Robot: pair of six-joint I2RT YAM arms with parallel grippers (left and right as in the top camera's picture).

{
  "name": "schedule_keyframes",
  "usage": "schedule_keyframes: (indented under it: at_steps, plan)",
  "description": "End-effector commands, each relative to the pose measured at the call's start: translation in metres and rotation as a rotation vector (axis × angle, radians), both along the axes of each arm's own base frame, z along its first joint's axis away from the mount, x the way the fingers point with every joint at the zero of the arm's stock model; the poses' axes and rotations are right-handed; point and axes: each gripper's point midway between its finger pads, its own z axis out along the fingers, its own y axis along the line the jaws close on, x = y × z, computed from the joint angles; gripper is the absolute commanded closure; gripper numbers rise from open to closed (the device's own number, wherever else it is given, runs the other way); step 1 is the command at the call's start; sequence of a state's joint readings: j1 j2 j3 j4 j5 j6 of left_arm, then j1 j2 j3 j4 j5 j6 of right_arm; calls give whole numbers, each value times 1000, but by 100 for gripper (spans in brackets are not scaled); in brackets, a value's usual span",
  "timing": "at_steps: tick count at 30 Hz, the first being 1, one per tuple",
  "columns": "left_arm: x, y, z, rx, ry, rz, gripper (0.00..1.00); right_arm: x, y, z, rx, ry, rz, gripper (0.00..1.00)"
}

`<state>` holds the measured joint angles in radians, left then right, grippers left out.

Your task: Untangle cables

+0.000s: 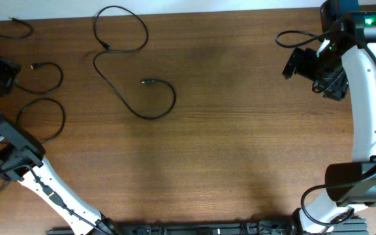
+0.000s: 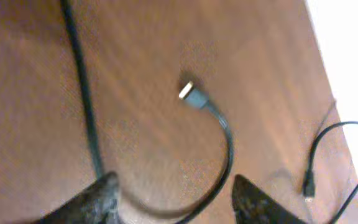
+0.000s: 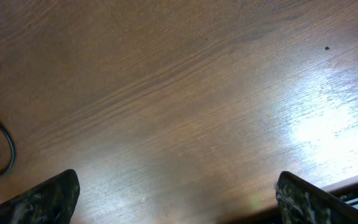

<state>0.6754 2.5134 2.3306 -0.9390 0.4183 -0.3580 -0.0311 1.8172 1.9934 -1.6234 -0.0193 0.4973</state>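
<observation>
While the left gripper [image 2: 173,185] was about half open and the right gripper [image 3: 178,180] gaped wide, both empty, loose cables [image 1: 147,81] sprawled toward ten o'clock on the table [image 1: 240,143] — one curving beneath the left.

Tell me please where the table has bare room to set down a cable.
The widest bare patch of the table is the middle, between the long looped cable and the right arm, down to the front edge. Crowded: the left side, where cable loops lie by the left arm.
</observation>
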Motion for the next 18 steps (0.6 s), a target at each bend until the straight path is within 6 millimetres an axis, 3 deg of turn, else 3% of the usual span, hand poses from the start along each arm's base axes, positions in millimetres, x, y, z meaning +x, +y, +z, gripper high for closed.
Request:
schedule_keyframes:
  at_steps: [1,2,4,6,7,8,9,10,11,12,18]
  plan:
    - [-15,11,16,61,35,9,40,0,-2,5,-5,-18,-4,2]
    - [-19,14,26,85,44,21,39,0,-2,5,-5,-18,-4,2]
    - [-21,12,60,126,12,26,27,0,-2,5,-5,-18,-4,2]
    - [-25,6,79,135,4,23,25,0,-2,5,-5,-18,-4,2]
    - [-31,4,75,125,34,26,26,0,-2,5,-5,-18,-4,2]
    - [-42,3,67,125,95,41,32,0,-2,5,-5,-18,-4,1]
    - [-56,3,57,129,174,58,48,0,-2,5,-5,-18,-4,2]
    - [-65,1,50,125,226,62,72,0,-2,5,-5,-18,-4,2]
    - [-66,-4,45,109,247,53,81,0,-2,5,-5,-18,-4,2]
    - [-67,-10,38,93,269,43,100,0,-2,5,-5,-18,-4,2]
    - [-49,-67,0,13,354,-69,100,0,-2,5,-5,-18,-4,2]
